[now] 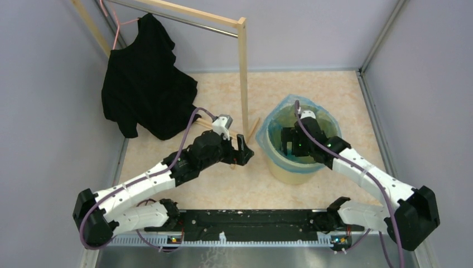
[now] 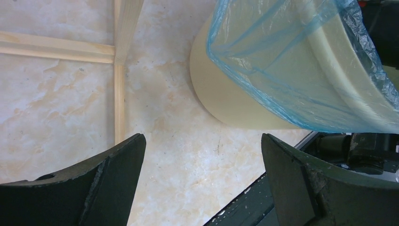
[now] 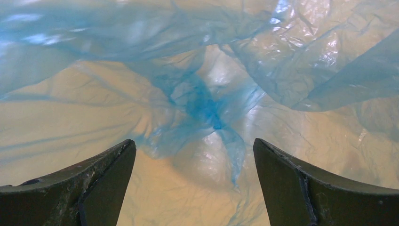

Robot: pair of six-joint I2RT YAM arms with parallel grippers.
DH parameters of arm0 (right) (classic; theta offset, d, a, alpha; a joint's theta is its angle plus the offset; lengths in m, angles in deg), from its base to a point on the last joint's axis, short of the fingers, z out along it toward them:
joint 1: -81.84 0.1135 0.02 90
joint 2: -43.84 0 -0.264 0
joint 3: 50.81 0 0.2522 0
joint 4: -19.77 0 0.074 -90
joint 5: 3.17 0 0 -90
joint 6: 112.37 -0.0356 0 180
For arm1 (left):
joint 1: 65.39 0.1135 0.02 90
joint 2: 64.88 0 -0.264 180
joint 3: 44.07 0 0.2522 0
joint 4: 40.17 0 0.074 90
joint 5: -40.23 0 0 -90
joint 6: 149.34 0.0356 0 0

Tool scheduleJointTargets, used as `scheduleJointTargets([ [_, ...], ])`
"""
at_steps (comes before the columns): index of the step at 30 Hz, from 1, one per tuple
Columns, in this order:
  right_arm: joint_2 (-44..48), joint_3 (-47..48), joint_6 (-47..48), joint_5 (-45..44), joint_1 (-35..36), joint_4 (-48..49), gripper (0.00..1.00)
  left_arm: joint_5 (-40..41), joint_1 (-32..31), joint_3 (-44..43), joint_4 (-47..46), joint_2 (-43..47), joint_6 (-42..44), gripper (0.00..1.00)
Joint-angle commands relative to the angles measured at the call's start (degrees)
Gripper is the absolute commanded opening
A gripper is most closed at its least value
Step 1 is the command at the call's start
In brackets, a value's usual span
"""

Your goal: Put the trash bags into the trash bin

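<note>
The trash bin (image 1: 290, 172) is a round pale yellow bucket standing right of centre on the table. A thin blue trash bag (image 1: 280, 109) lines it and folds over the rim. My right gripper (image 1: 291, 143) is down inside the bin, open, nothing between its fingers. In the right wrist view the trash bag (image 3: 202, 101) spreads crumpled over the bin's yellow inside, just past the open right gripper (image 3: 194, 143). My left gripper (image 1: 244, 151) stands open just left of the bin. In the left wrist view the left gripper (image 2: 202, 141) hovers over bare table, with the bin (image 2: 226, 101) and bag (image 2: 282, 56) ahead.
A wooden rack post (image 1: 243, 78) rises right behind the left gripper, its base slats (image 2: 56, 47) lying on the table. A black garment (image 1: 145, 84) hangs on a pink hanger at the back left. Grey walls close in both sides; a dark rail (image 1: 245, 223) runs along the near edge.
</note>
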Motion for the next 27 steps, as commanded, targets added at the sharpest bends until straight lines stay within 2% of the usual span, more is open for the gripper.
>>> scheduleJointTargets([
  [1, -2.7, -1.2, -3.8, -8.0, 0.5, 4.6, 0.95, 2.3, 0.3, -1.7, -0.2, 2.8, 2.3, 0.99],
  [5, -5.6, -2.0, -4.5, -12.1, -1.8, 13.8, 0.95, 4.3, 0.3, -1.4, 2.2, 5.7, 3.0, 0.99],
  [11, -15.3, -1.0, -3.8, -15.0, -6.4, 25.8, 0.94, 8.8, 0.4, -0.1, 5.5, 10.3, 4.0, 0.99],
  [17, -25.8, 5.7, -0.5, -14.7, -11.8, 32.8, 0.94, 11.8, 0.4, -1.0, 8.2, 13.3, 5.4, 0.99],
  [22, -35.9, 16.2, 4.4, -12.0, -15.9, 36.8, 0.94, 13.5, 0.4, -1.3, 9.1, 13.8, 7.0, 0.99],
  [27, -52.4, 37.7, 7.7, -9.4, -20.0, 31.8, 0.94, 14.9, 0.4, -2.3, 9.1, 12.5, 8.3, 0.99],
])
